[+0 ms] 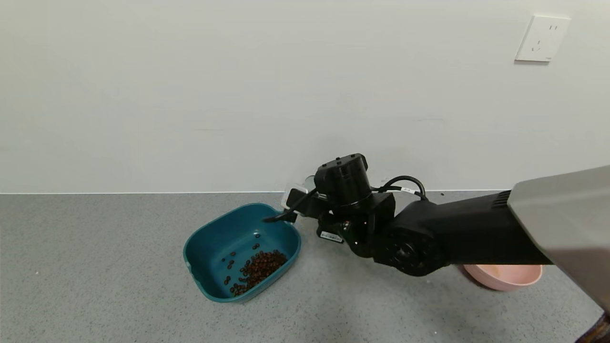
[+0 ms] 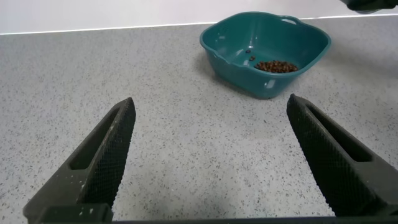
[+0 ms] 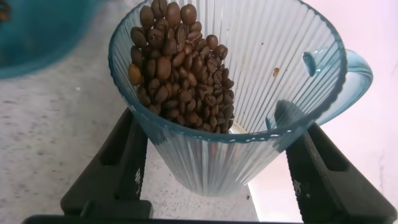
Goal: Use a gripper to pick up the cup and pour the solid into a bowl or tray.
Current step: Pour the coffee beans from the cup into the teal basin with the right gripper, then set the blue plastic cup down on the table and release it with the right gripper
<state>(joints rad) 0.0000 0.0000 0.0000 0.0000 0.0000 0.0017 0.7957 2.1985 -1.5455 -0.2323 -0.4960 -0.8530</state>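
My right gripper [image 1: 288, 206] is shut on the translucent ribbed cup [image 1: 296, 189] and holds it tipped at the far right rim of the dark teal tub [image 1: 209, 238]. In the right wrist view the cup [image 3: 273, 56] sits between the two fingers [image 3: 118, 165], its loop handle to one side, and brown beans [image 3: 180, 68] are piled against its lower wall. More beans [image 1: 259, 267] lie in the tub's near right corner. My left gripper [image 2: 211, 149] is open and empty above the table, with the tub [image 2: 230, 53] and its beans [image 2: 277, 65] some way ahead of it.
A round pink bowl [image 1: 505, 277] sits on the grey speckled table [image 1: 95, 267] to the right, partly under my right arm. A white wall runs along the table's far edge, just behind the cup.
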